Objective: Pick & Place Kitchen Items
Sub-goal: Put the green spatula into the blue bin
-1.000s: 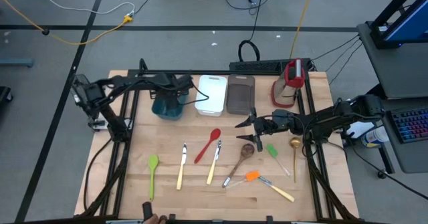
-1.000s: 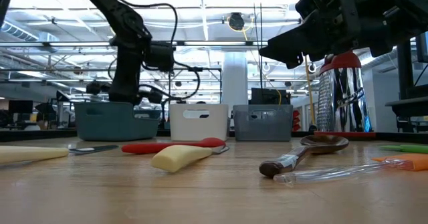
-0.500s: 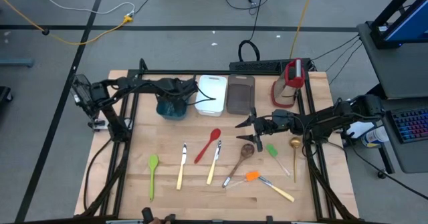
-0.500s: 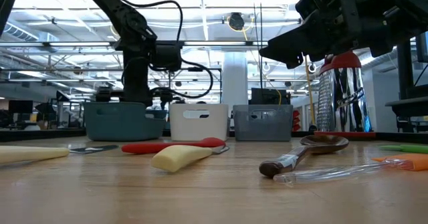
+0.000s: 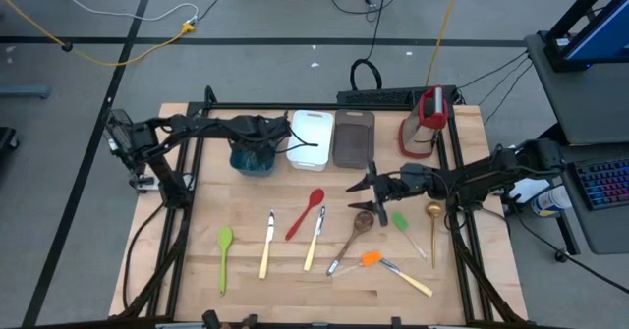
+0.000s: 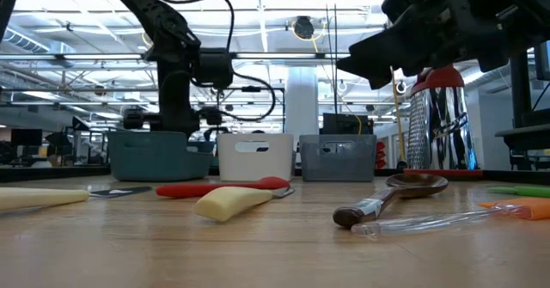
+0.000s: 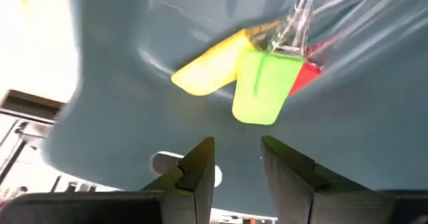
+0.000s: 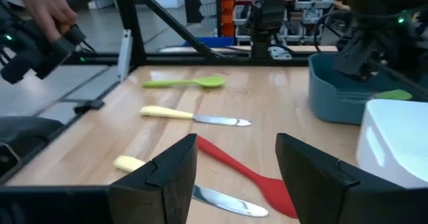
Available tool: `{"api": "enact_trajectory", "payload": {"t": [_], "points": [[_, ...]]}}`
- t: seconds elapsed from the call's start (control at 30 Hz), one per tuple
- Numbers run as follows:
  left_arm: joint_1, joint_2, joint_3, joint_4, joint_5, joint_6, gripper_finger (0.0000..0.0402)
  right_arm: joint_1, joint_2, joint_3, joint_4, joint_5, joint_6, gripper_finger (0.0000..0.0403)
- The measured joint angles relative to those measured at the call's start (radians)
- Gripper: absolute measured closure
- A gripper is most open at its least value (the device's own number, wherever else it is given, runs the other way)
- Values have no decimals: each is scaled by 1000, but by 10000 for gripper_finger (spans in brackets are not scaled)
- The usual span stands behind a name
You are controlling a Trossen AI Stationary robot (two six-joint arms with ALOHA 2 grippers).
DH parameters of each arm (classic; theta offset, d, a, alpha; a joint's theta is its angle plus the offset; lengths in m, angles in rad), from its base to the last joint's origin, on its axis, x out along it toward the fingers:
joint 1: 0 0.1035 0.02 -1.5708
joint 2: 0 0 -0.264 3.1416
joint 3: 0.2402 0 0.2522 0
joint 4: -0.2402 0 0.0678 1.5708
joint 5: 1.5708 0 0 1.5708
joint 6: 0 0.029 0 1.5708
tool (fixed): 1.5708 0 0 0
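Note:
My left gripper (image 5: 257, 144) is open and points down into the teal tray (image 5: 239, 159) at the table's far left. In the left wrist view (image 7: 237, 160) a yellow spatula (image 7: 204, 67), a green spatula (image 7: 259, 90) and a red one (image 7: 306, 73) lie on the tray's floor ahead of the fingers. My right gripper (image 5: 357, 184) is open and empty, in the air above the table's middle, just beyond the wooden spoon (image 5: 354, 233). A green spoon (image 5: 224, 255), two pale-handled knives (image 5: 266, 246) (image 5: 314, 239) and a red spoon (image 5: 306, 213) lie flat on the table. My left gripper stands in the teal tray with open fingers pointing down. Whether a finger touches the tray's wall or floor cannot be told.
A white tray (image 5: 313, 137) and a grey-brown tray (image 5: 354, 137) stand right of the teal one, and a red-and-white grater (image 5: 425, 123) stands at the far right. A green spatula (image 5: 401, 223), gold spoon (image 5: 432, 221) and orange spatula (image 5: 371, 260) lie at the right. A person's hand (image 8: 47, 10) shows beyond the table.
My left gripper has gone toward the table's right edge, staying low in the teal tray. The teal tray has slid a little along the table toward the white tray, then stopped.

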Motion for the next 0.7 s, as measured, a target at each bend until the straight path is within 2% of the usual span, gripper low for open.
{"api": "enact_trajectory", "payload": {"t": [0.13,0.4,0.5,0.63,0.7], "points": [[-21,-49,1,-3,22,-12,274,26,-26,1,-53,1,31,206],[-38,-164,1,26,46,-145,274,34,-104,1,-370,5,204,206],[-49,-209,1,73,60,-251,274,34,-134,1,-505,12,243,206],[-85,-261,1,175,77,-484,275,51,-168,1,-659,106,312,206],[-103,-293,1,224,105,-582,275,65,-185,11,-742,116,349,206]]}}
